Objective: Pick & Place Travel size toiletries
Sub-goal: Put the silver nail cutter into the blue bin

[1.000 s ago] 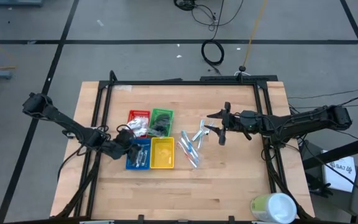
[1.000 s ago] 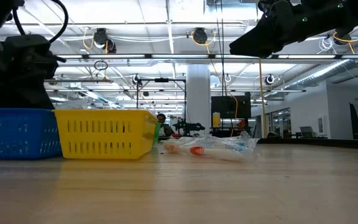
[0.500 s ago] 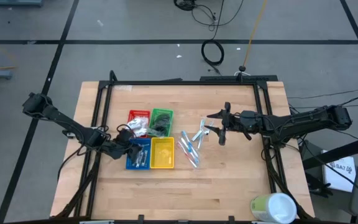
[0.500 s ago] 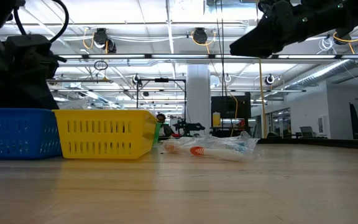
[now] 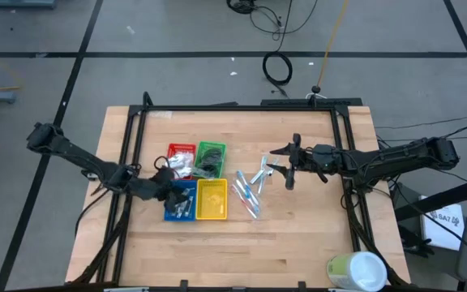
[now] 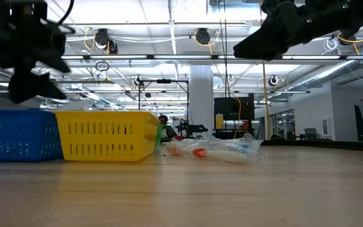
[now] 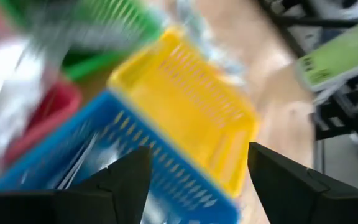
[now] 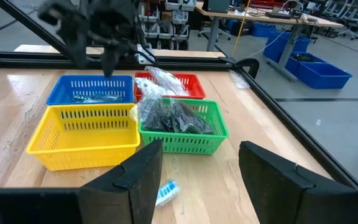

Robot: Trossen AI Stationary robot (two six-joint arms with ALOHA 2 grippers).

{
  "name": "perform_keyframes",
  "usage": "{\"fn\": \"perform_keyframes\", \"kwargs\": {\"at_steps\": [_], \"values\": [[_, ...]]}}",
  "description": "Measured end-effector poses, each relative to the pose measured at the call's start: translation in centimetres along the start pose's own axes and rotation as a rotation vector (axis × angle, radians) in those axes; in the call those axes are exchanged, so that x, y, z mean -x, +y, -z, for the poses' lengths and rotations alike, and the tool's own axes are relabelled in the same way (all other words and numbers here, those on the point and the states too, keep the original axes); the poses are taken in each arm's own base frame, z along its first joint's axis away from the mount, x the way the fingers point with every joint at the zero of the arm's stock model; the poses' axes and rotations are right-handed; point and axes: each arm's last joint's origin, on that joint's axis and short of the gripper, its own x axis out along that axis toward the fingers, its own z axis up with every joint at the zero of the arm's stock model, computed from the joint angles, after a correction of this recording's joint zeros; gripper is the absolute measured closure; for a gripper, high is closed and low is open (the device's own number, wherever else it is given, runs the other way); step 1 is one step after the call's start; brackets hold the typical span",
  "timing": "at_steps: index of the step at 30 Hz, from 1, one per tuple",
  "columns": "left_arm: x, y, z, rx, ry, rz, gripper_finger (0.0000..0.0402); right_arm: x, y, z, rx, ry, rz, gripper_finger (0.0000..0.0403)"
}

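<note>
Four small trays stand together left of the table's middle: blue (image 5: 180, 203), yellow (image 5: 212, 200), red (image 5: 182, 154) and green (image 5: 212, 152). Slim silver tubes (image 7: 82, 167) lie in the blue tray. More tubes (image 5: 250, 191) lie loose on the wood right of the yellow tray, and the low view shows them as a low heap (image 6: 216, 150). My left gripper (image 5: 167, 189) hangs open above the blue tray's left side, nothing between its fingers (image 7: 197, 152). My right gripper (image 5: 272, 161) is open and empty, raised just right of the loose tubes.
White packets fill the red tray (image 8: 166, 81) and dark items fill the green tray (image 8: 178, 117). A large pale green and white cylinder (image 5: 357, 272) stands at the table's near right corner. A black frame (image 5: 349, 162) runs along the table's sides. Bare wood lies toward the near edge.
My left gripper has risen out of the blue tray and now hangs above it. It has also turned a little. The trays and the loose tubes have stayed put.
</note>
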Motion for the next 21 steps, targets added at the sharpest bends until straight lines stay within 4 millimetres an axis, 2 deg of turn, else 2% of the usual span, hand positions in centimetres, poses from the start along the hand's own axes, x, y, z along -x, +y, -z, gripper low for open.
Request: {"fn": "perform_keyframes", "kwargs": {"at_steps": [5, 10, 12, 15, 21], "values": [[1.2, -1.4, -2.2, -0.217, -0.184, 0.126, 0.0136, -1.0, 0.1, 1.1, -0.041, 0.046, 0.06, 0.0202], [2.3, -2.4, -4.2, -0.451, -0.464, 0.113, 0.0135, -2.4, 0.2, 6.0, -0.085, 0.247, 0.177, 0.0202], [2.5, -2.6, -4.8, -0.501, -0.542, 0.072, 0.0135, -2.8, -0.3, 6.9, -0.123, 0.288, 0.249, 0.0202], [2.6, -2.6, -5.2, -0.543, -0.589, 0.033, 0.0135, -3.4, -0.9, 7.7, -0.187, 0.326, 0.28, 0.0202], [2.3, -1.9, -5.6, -0.562, -0.578, -0.037, 0.0135, -4.0, -1.9, 9.4, -0.306, 0.454, 0.203, 0.0207]]}}
